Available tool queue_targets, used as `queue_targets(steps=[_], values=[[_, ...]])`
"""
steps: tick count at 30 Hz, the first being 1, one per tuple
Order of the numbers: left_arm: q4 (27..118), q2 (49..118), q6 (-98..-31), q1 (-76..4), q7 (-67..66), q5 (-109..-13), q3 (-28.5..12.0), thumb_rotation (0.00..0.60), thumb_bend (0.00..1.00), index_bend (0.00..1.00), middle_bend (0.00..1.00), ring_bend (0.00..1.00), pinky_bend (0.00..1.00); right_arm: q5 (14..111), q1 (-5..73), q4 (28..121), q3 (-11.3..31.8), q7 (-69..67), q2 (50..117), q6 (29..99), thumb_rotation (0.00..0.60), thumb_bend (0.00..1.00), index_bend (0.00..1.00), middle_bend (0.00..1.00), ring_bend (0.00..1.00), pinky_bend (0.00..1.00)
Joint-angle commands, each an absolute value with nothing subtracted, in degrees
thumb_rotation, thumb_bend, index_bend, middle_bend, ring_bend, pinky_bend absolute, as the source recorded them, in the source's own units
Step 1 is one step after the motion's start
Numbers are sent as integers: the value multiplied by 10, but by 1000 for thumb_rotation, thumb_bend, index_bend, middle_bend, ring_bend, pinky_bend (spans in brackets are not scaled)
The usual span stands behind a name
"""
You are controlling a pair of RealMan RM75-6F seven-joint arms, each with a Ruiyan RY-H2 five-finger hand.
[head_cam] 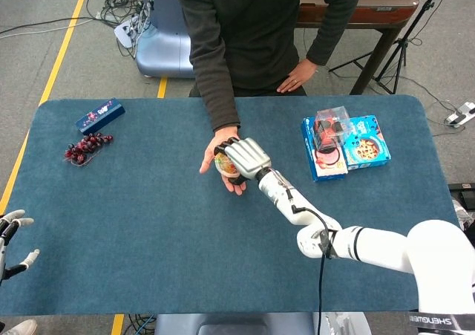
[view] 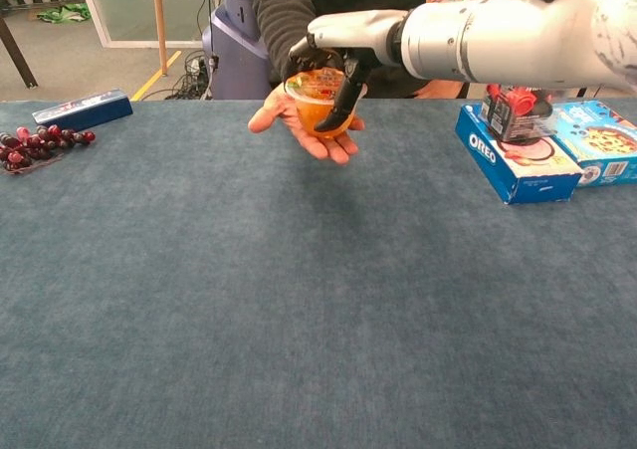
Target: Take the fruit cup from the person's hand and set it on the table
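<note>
The fruit cup (view: 317, 106) is a clear tub of orange fruit with a printed lid, lying in the person's upturned palm (view: 289, 122) above the far middle of the table. My right hand (view: 336, 53) reaches over it from the right and grips it, fingers curled round the far rim and the dark thumb pressed on the near side. In the head view my right hand (head_cam: 243, 157) covers part of the cup (head_cam: 222, 164). My left hand (head_cam: 11, 240) hangs off the table's near left corner, fingers spread, holding nothing.
A bunch of dark grapes (head_cam: 87, 147) and a small blue box (head_cam: 99, 115) lie at the far left. At the right stand an Oreo box (view: 508, 160) with a small carton (view: 513, 106) on it and a blue cookie box (view: 602, 140). The person stands at the far edge.
</note>
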State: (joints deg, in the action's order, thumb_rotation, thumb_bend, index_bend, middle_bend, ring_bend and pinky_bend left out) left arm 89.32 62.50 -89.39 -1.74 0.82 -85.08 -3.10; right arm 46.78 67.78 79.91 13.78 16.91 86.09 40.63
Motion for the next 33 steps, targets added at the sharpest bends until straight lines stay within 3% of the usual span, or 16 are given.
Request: queue_targets(steps=[1,11,22,27,33], values=[[893,624,-894,-17,9,-850,-32,600,200,340,219,193,253,484,670,802,141,157,861,416,600,529,561,427,317,576],[893,625,-890,-19,8,-850,-33,600,201,344,219,193,253,549,613,876,139,97,790,443,600,545,576,448,336,597],[891,630,-883,-26,6,-854,-33,600,200,347,219,193,253,632,518,954,95,51,688,492,600,545,576,448,336,597],[893,631,-881,-27,3,-854,-32,600,200,348,219,193,253,638,499,941,76,49,684,484,600,544,576,448,336,597],[895,636,-878,-31,-2,-857,-33,600,200,349,219,193,253,643,502,896,64,61,725,459,600,544,576,448,336,597]])
